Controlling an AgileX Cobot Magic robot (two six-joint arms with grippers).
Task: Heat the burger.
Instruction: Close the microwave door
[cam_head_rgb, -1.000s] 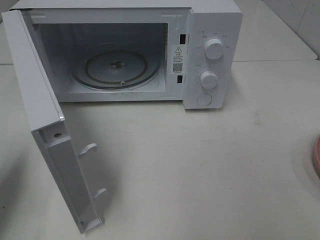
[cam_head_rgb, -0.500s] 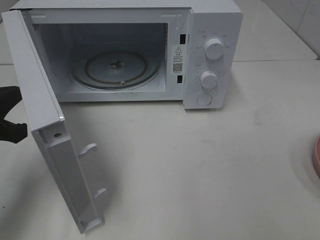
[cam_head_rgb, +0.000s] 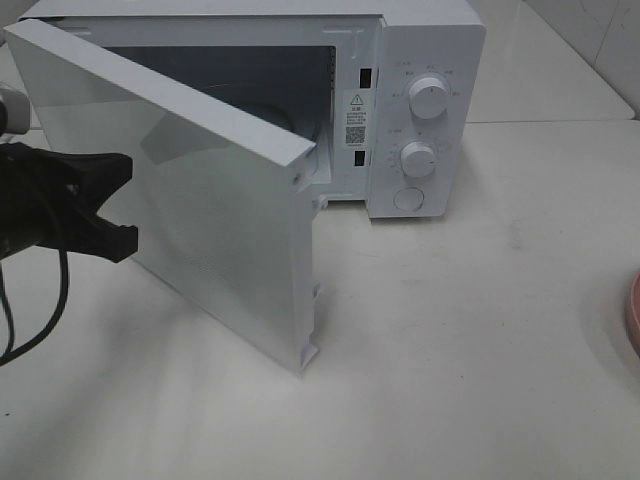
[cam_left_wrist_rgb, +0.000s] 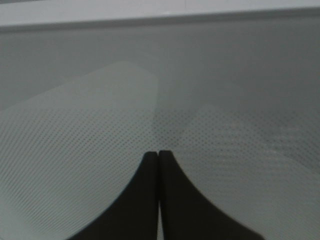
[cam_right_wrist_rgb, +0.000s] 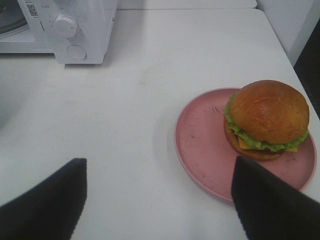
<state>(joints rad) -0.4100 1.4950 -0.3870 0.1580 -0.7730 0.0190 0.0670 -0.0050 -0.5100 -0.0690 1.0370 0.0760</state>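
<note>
A white table is seen carrying a white microwave, its door half swung. Well right of the microwave, the burger is set on a pink plate, just ahead of the wide-open, empty right hand. The left hand is closed, empty, against the door.

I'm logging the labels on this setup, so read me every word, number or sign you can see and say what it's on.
No text is readable as words or numbers.
Warning triangle sign: on the sticker on the microwave front frame; its print and QR code below are too small.
Markings around the upper dial and lower dial: too small to read.
Burger and pink plate: no text.
</note>
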